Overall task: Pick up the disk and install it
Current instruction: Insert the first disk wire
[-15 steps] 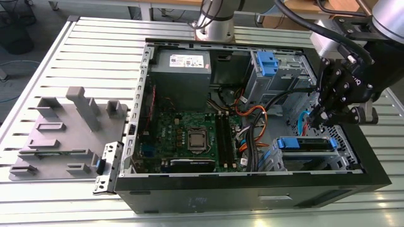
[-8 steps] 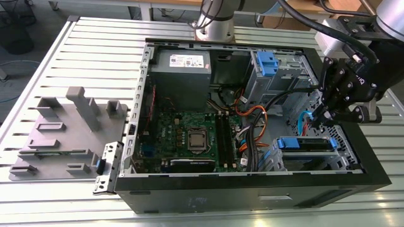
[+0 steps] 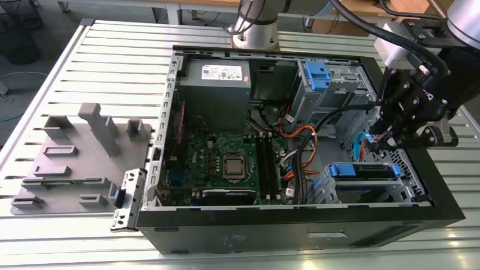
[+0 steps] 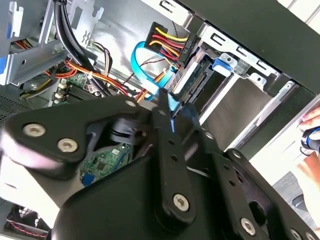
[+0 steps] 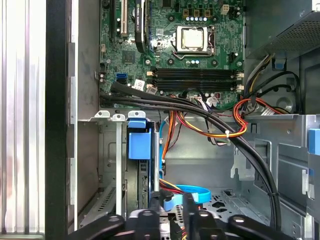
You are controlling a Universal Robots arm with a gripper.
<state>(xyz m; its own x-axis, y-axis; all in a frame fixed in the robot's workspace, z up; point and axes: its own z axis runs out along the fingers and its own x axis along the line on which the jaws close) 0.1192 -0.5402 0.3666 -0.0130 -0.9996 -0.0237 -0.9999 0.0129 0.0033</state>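
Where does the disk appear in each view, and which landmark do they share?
Exterior view: the disk sits in the bay at the exterior view's right.
First wrist view: the disk stands in the bay beside the case wall.
Second wrist view: the disk lies beside the wired connector.
Shared landmark: the light blue cable.

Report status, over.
End effector about level with the case's rim, at the blue cable. Disk sits in the drive bay. Blue cable and wire bundle close alongside.
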